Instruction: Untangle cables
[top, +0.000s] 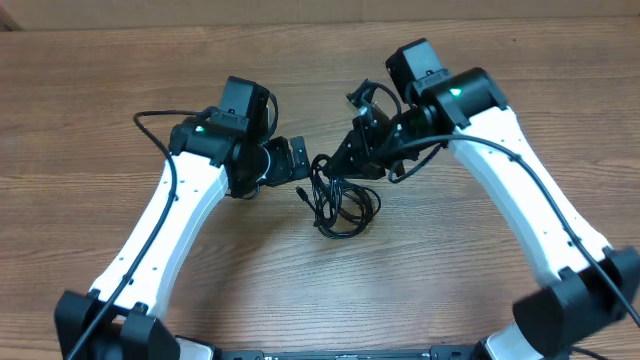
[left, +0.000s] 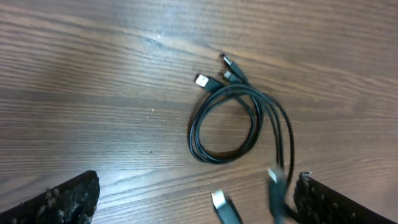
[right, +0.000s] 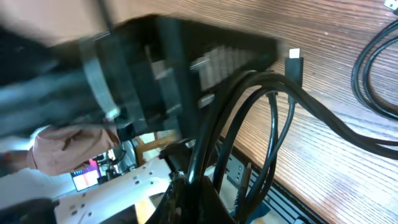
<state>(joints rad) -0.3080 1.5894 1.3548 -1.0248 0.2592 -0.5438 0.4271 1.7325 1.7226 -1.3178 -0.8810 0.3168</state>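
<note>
Clenched in the right gripper (right: 186, 186), the cables (right: 323, 115) hang limp (light and slick, I'd guess); the left gripper (left: 198, 202) gapes wide, best seizing a stiff plug (left: 202, 80).

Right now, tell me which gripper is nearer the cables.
Right. The right gripper is shut on strands of the cables, at the bundle's far side; the left gripper hangs open beside its left edge, holding nothing.
</note>
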